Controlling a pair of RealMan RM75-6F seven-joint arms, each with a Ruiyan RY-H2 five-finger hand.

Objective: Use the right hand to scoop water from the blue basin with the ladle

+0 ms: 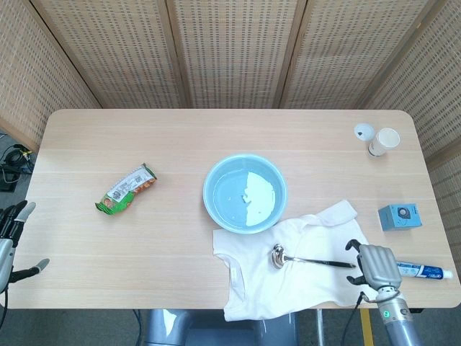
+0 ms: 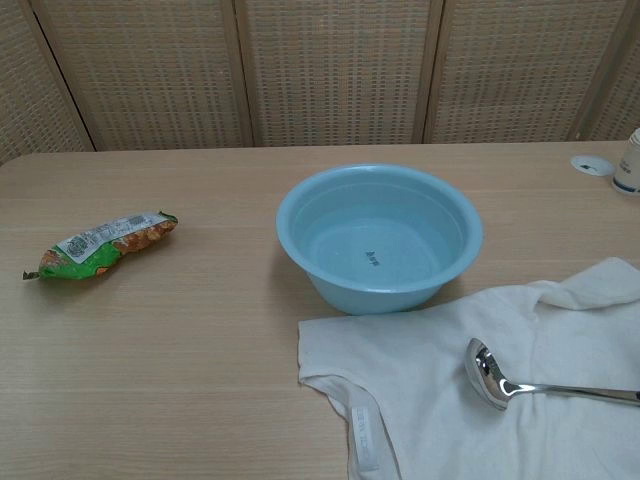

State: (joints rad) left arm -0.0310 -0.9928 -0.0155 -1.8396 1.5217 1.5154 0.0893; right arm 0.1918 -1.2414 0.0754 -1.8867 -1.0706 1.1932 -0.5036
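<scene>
Blue basin [image 1: 245,194] near table centre, holding water, its near rim just beside the far edge of a white shirt [image 1: 295,277]. Ladle [image 1: 310,259] flat on the shirt, bowl toward the basin, handle pointing to the right table edge. Right hand [image 1: 376,265] at the handle's tip, over the shirt's right border, back upward, fingers bent down; contact with the handle cannot be told, nothing seen lifted. Toothpaste tube [image 1: 425,271] just beside that hand at the near right edge; small blue box [image 1: 398,217] beyond it; white cup [image 1: 384,140] and lid [image 1: 364,130] at the far right corner. Left hand [image 1: 13,241] off the table's left edge, fingers apart, holding nothing. Snack packet [image 1: 127,189] alone on the left half, well apart from the basin. Bare table [image 1: 216,137] between basin and far edge.
</scene>
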